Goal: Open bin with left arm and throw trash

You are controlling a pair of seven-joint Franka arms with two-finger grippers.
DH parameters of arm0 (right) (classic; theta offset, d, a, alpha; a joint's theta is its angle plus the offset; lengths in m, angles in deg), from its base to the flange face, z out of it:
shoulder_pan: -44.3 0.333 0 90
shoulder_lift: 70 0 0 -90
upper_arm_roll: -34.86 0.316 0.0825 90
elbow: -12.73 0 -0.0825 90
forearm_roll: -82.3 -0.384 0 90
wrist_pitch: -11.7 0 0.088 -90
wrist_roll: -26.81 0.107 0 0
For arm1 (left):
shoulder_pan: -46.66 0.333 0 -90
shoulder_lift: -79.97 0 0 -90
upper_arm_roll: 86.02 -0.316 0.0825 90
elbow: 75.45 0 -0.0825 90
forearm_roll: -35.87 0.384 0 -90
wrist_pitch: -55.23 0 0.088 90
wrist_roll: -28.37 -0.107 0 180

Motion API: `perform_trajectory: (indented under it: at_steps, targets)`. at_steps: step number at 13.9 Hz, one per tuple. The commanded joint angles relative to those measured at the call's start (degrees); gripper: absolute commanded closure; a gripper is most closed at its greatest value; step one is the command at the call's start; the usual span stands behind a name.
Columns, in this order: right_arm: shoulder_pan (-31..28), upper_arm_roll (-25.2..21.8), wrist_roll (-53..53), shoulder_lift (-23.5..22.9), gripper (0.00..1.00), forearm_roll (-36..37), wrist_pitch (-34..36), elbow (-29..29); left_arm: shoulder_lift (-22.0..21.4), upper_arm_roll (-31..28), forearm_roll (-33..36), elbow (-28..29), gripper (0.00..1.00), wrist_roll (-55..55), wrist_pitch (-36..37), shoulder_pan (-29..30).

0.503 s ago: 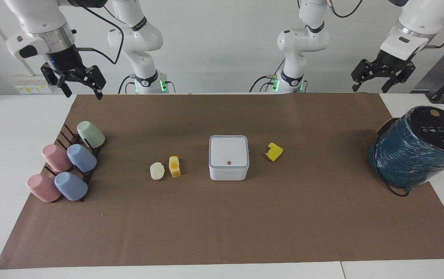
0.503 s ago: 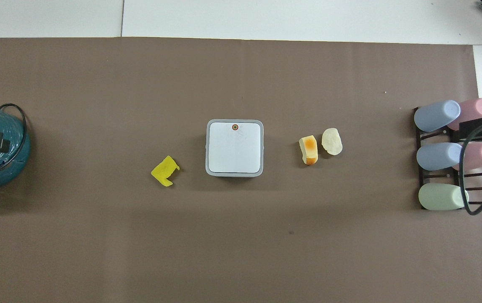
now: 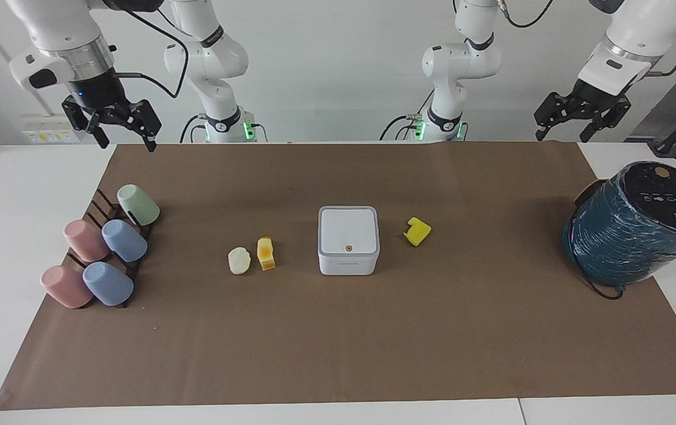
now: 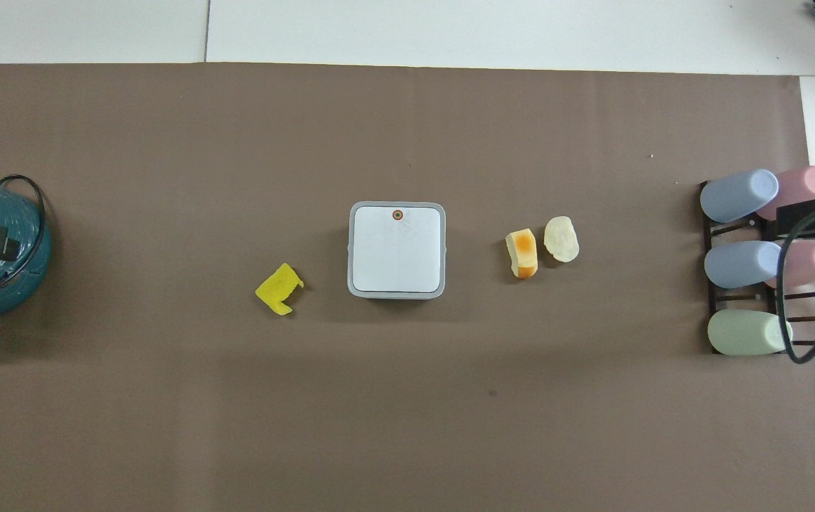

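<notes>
The bin (image 3: 348,239) is a small white cube with a grey-rimmed lid, shut, with its orange button (image 3: 348,248) on the edge farther from the robots; it also shows in the overhead view (image 4: 397,249). The cream lump (image 3: 238,260) and the orange-yellow block (image 3: 266,253) lie beside the bin toward the right arm's end. The bright yellow chunk (image 3: 417,231) lies beside it toward the left arm's end. My left gripper (image 3: 562,133) hangs open and empty in the air near the teal cylinder. My right gripper (image 3: 127,141) hangs open and empty over the mat's edge near the cups.
A big teal wrapped cylinder (image 3: 639,227) with a black cable stands at the left arm's end. A dark rack (image 3: 99,206) with several pastel cups (image 3: 124,239) lying on it is at the right arm's end. Brown paper (image 3: 338,342) covers the table.
My left gripper has not moved. The bin, the scraps and the right gripper have not moved.
</notes>
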Motion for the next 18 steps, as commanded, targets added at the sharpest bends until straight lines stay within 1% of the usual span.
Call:
perform_trajectory:
  at_steps: [1, 3, 7, 10, 12, 13, 14, 16, 18]
  targets:
    - [-0.18, 0.11, -0.17, 0.70, 0.00, -0.43, 0.15, -0.35, -1.87, -0.65, 0.60, 2.49, 0.00, 0.92, -1.06, -0.83]
    - [-0.18, 0.11, -0.17, 0.70, 0.00, -0.43, 0.15, -0.35, -1.69, -0.30, 0.51, 2.83, 0.00, 1.97, -5.10, -1.79]
    - [-0.18, 0.11, -0.17, 0.70, 0.00, -0.43, 0.15, -0.35, -1.70, 0.93, 0.51, 3.45, 0.00, 1.36, -6.78, -6.80]
    - [-0.26, 0.03, -0.44, 0.70, 0.00, -0.43, 0.15, -0.35, -2.05, 0.93, 0.51, 7.66, 0.00, 1.71, -13.53, -13.82]
    - [-0.35, 0.02, -0.70, 0.78, 0.00, -0.43, 0.15, -0.44, -1.26, 0.93, 0.42, 9.07, 0.00, 2.15, -16.79, -16.64]
    - [-0.18, 0.11, -0.44, 0.87, 0.00, -0.52, -0.46, -1.39, -1.00, 0.93, 0.42, 10.38, 0.00, 3.89, -19.59, -18.40]
    - [-0.18, 0.11, -0.70, 0.96, 0.00, -0.87, -1.68, -2.88, -0.82, 0.93, 0.42, 11.88, 0.00, 5.91, -22.57, -19.54]
    - [0.09, 0.11, -0.44, 0.87, 0.00, -4.46, -9.83, -8.58, 1.54, 0.93, 0.16, 12.59, 0.00, 8.38, -26.54, -22.71]
    - [3.84, 0.11, -0.09, 0.87, 0.00, -5.00, -18.79, -15.00, 4.09, 0.93, 0.07, 12.59, 0.00, 11.89, -30.06, -24.73]
